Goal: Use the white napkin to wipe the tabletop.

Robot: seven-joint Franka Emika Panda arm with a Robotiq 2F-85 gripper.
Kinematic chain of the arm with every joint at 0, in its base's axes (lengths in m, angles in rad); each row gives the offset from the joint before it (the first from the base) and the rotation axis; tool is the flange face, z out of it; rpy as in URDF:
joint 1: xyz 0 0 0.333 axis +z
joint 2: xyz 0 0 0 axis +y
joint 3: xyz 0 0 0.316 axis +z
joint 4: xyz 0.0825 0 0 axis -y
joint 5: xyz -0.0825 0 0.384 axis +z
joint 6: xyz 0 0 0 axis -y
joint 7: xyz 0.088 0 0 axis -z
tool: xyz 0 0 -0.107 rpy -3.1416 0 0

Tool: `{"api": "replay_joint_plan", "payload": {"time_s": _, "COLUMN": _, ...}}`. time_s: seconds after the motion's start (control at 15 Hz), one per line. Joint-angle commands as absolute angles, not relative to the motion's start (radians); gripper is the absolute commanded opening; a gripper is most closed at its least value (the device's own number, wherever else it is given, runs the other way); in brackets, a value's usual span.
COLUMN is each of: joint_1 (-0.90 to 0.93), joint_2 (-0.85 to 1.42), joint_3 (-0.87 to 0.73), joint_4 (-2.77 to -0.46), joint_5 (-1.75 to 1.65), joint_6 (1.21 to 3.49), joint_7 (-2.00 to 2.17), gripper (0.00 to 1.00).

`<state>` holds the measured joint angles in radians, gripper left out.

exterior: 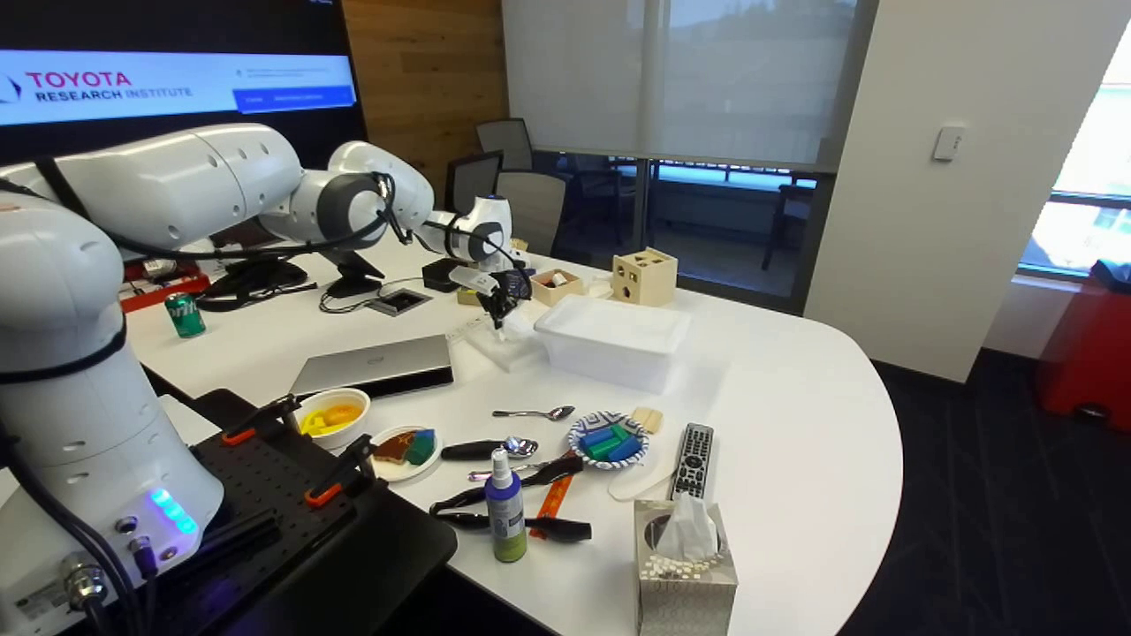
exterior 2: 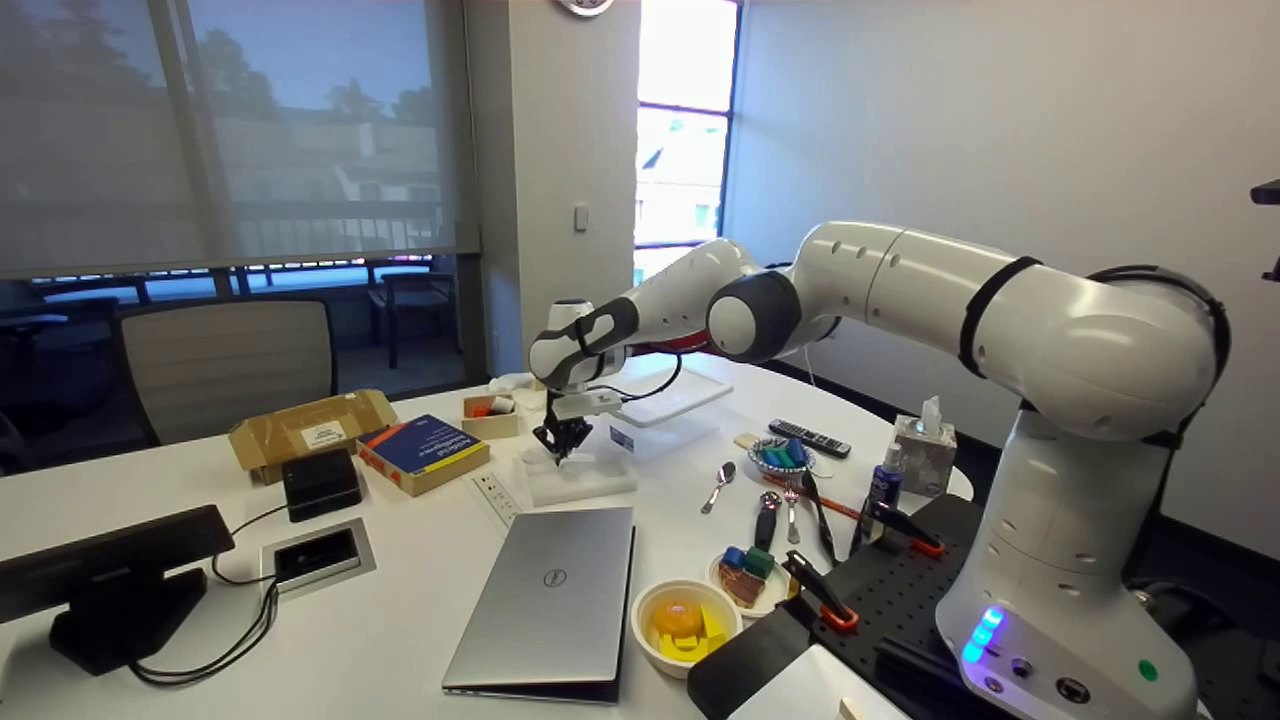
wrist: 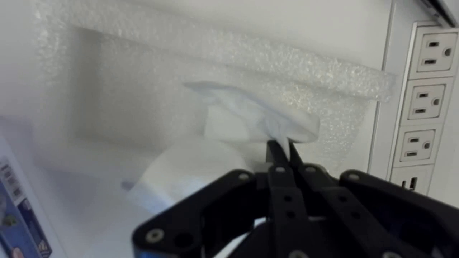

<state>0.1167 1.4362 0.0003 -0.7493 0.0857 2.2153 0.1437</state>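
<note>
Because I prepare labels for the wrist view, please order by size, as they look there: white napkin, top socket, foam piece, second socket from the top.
Largest: foam piece
Next: white napkin, judged by its visible part
Smallest: top socket and second socket; these look too alike to rank

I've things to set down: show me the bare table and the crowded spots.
Bare tabletop lies between the remote and the table's rounded edge, also between green can and laptop. Crowded: around the spray bottle, black tongs and patterned bowl, and under the gripper pinching the napkin over the foam block.
</note>
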Motion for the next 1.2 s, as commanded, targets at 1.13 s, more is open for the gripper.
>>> {"api": "replay_joint_plan", "payload": {"time_s": 1.13, "joint_1": 0.0, "joint_2": 1.032, "joint_3": -0.057, "joint_4": -1.527, "joint_5": 0.297, "joint_6": 2.045, "joint_7": 0.547, "gripper": 0.0}}
